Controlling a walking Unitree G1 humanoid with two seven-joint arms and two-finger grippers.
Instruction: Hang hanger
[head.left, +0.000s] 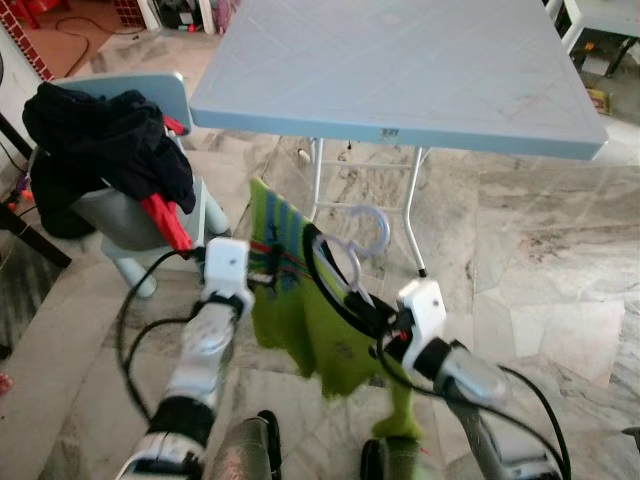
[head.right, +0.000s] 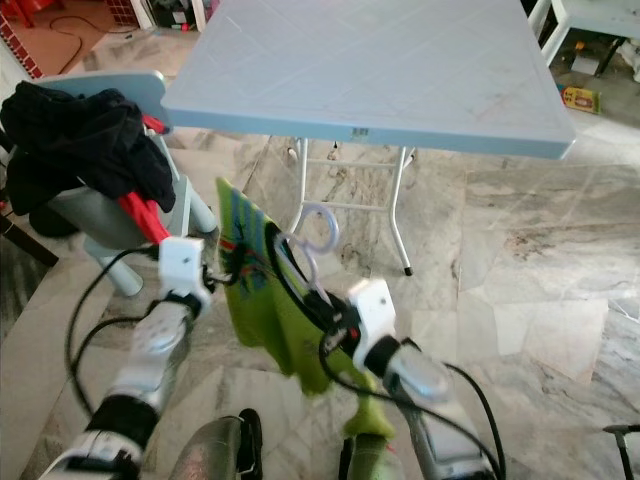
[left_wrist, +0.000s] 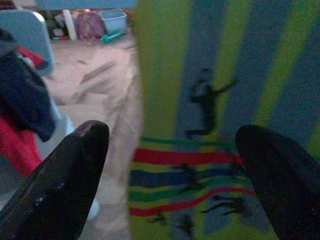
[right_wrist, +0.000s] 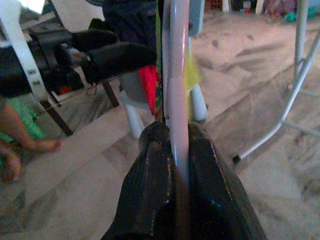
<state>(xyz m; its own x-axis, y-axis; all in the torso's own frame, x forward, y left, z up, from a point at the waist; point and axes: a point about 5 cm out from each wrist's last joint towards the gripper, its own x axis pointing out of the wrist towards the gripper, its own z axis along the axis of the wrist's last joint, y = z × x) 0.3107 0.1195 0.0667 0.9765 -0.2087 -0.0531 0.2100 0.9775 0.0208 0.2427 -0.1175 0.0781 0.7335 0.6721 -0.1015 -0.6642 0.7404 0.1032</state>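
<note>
A pale hanger (head.left: 352, 250) carrying a green striped shirt (head.left: 300, 320) is held up in front of the robot, above the marble floor (head.left: 540, 270). The right gripper (right_wrist: 176, 150) is pressed together on the hanger's shoulder bar, away from the hook. The left gripper (left_wrist: 170, 165) is spread apart, its fingers (left_wrist: 60, 185) on either side of the shirt's striped edge. A light blue worktop (head.left: 400, 70) is seen beyond, with a chair (head.left: 120, 215) piled with dark clothes (head.left: 100, 150) to the left.

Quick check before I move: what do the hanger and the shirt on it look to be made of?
Hanger: likely smooth plastic, pale lilac and slightly translucent, with a glossy moulded hook. Shirt: soft knit fabric, matte lime green with printed stripes, draping limp with a ragged-looking hem.
</note>
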